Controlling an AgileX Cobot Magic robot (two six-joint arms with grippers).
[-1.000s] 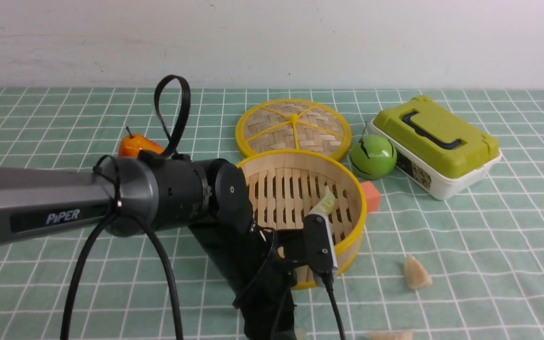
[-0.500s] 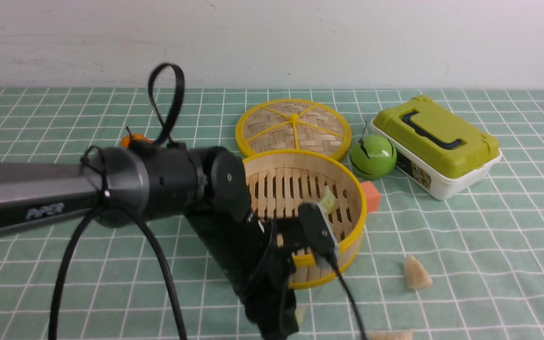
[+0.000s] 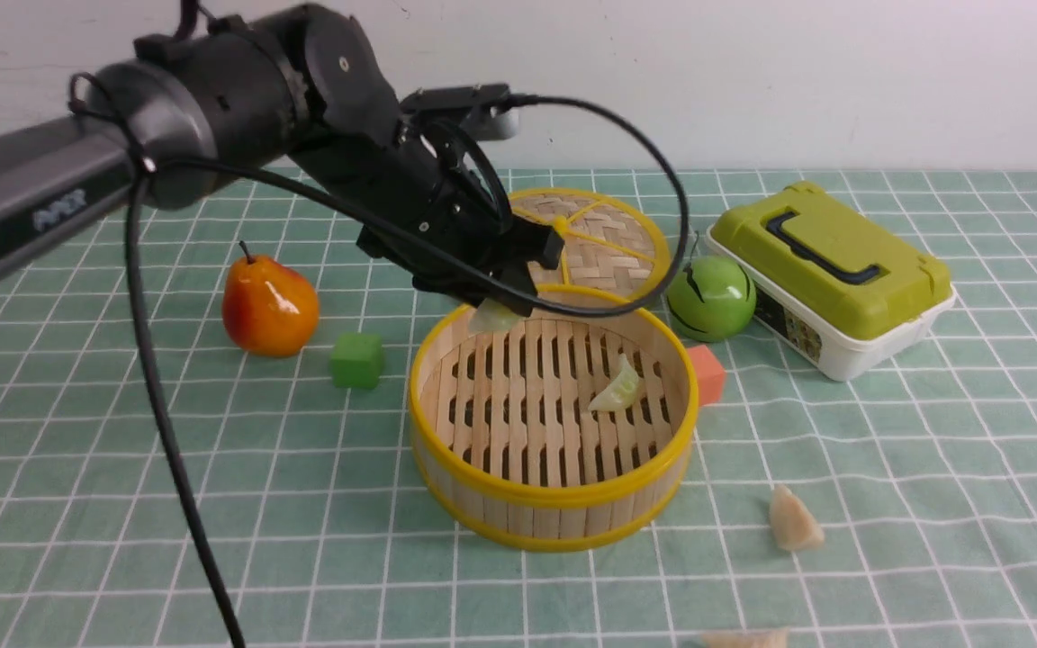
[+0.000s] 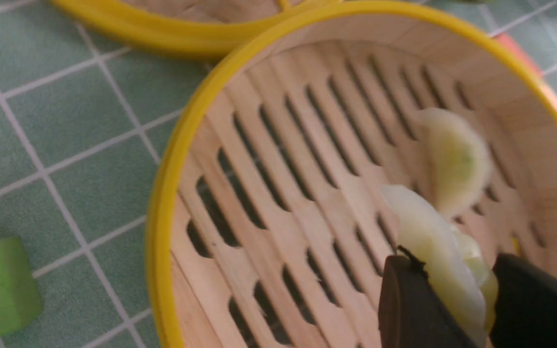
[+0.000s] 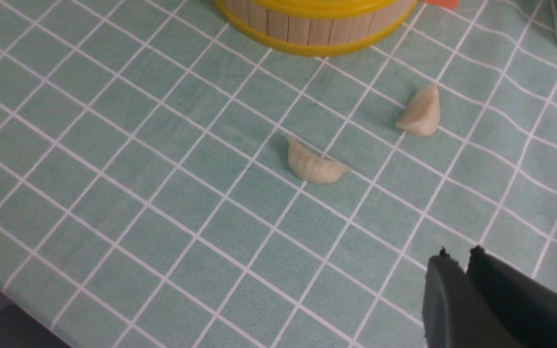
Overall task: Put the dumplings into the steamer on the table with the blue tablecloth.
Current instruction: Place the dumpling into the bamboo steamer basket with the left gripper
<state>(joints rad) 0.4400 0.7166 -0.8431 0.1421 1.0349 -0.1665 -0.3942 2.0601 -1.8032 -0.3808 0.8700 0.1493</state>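
The task is about half done. One small pale green crescent-shaped glossy toy dumpling [image 3: 617, 389] already lies inside the round bamboo steamer with slatted base and yellow rims [image 3: 554, 517], on the slats at its right side.

A second pale green dumpling [image 4: 440, 241] is pinched between the left fingers [image 4: 406, 309], which are closed narrowly on it. In the front view it hangs above the far left part of the steamer, close to the rim and not touching the slats. I judge that it is carried but not yet delivered. I think this step needs the dumpling brought a little more over the slats and then released.

Two cream-white dumplings are left outside. Both lie on the pale teal-green cloth with thin white grid lines [image 3: 888, 432] that covers the desk [image 3: 77, 504], to the near right of the steamer. The cream-white dumpling closer to the basket [image 5: 421, 116] is near its wall but apart from it. The other cream-white dumpling [image 5: 317, 166] lies nearer to the robot, at the bottom edge of the front view. The two do not touch each other.

The right fingers [image 5: 445, 299] hang above the cloth near them. They are almost together, with only a thin slit and nothing between them.
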